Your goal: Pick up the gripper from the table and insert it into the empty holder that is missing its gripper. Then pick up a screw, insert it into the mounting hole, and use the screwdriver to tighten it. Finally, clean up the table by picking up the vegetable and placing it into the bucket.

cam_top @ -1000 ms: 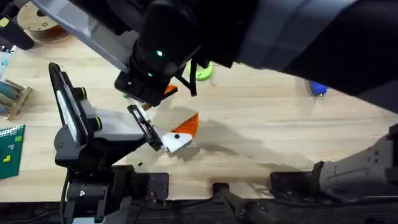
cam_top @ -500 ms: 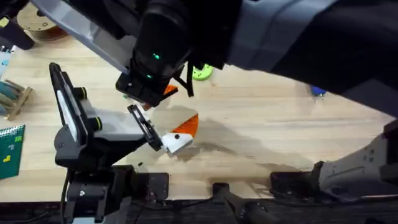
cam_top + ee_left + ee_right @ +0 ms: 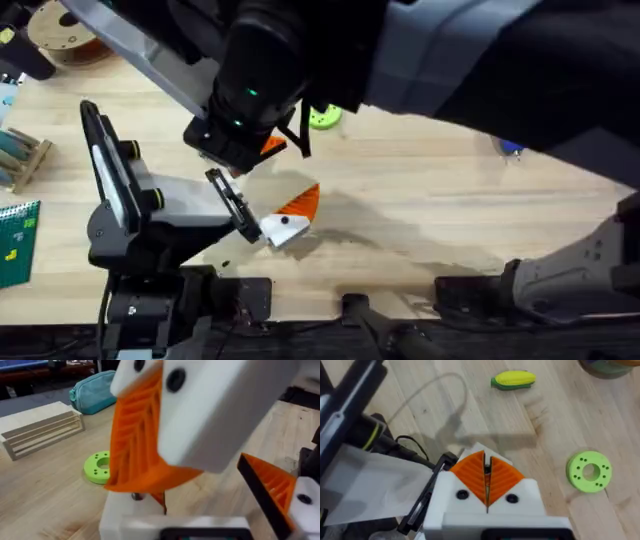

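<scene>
The right pincer [image 3: 486, 459] is seen closed, its two orange ribbed pads [image 3: 470, 477] pressed together with a thin slit between them. Whether the loose gripper is pinched there cannot be told. In the left wrist view a narrow orange sliver is seen just under its tips. It is held low over the table [image 3: 430, 210], between the jaws of the left pincer [image 3: 292, 218], which is spread open – one orange finger [image 3: 270, 485] on one side, the white holder [image 3: 125, 515] with orange showing at its edge on the other. Little room is left around the two pincers.

Beyond them, a flat green ring disc [image 3: 590, 471] lies near the right pincer, apart from it, with bare wood between. Farther off, the yellow toy corn [image 3: 514, 380] lies on its side, on the table. Well apart from it, part of the olive bucket [image 3: 605, 367] with its brown rim is cut by the picture's edge.

The blue screwdriver [image 3: 512, 143] is glimpsed at the far right of the table, under the raised right arm – open table lies between it and the pincers. A slatted wooden rack [image 3: 42, 427] and a teal pouch [image 3: 95, 390] are placed towards the table's left side.
</scene>
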